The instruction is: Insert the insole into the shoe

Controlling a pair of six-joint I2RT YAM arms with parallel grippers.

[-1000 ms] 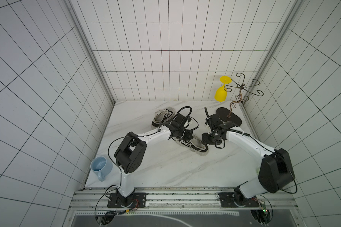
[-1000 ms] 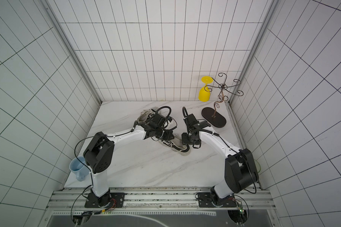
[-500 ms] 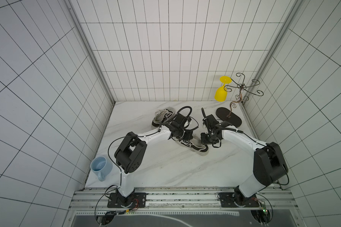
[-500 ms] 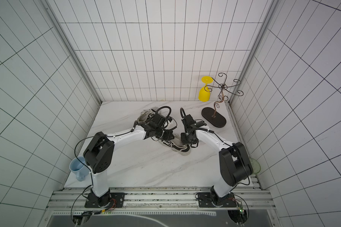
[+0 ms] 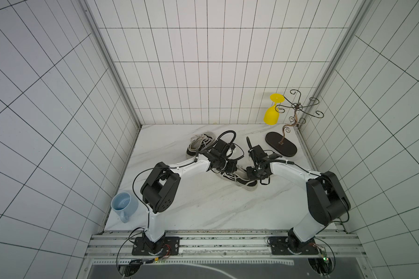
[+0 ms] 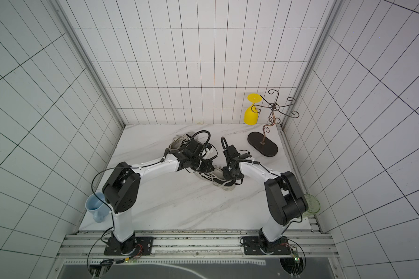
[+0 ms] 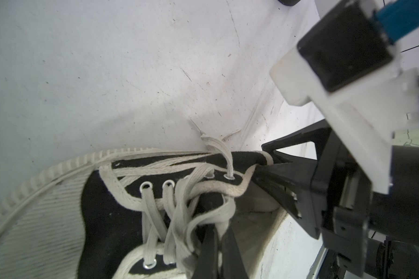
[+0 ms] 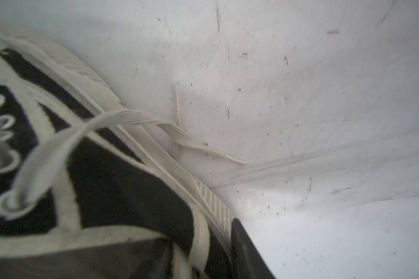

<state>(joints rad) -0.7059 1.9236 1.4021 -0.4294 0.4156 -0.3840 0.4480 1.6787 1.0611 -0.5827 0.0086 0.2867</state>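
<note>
Black shoe [image 5: 237,180] lies at the middle of the table [image 5: 203,212], with my 2 arms on it. Left gripper [image 7: 219,238] is pressed together under the laces [image 7: 179,193]. Right gripper [image 7: 270,166] is open at the shoe's rim. A pale insole [image 7: 260,204] seems partly inside. I judge this the seating step: next, press it flat toward the toe.

We stand before three walls of white tiles with dark grout: the back wall [image 5: 215,72], the left wall [image 5: 46,108] and the right wall [image 5: 385,120], joined at the corners by pale metal strips [image 5: 111,72]. The counter [image 5: 203,205] is white marble with faint grey veins and small scuffs. An aluminium rail [image 5: 228,244] runs along its near edge. The light is even and cool.
</note>
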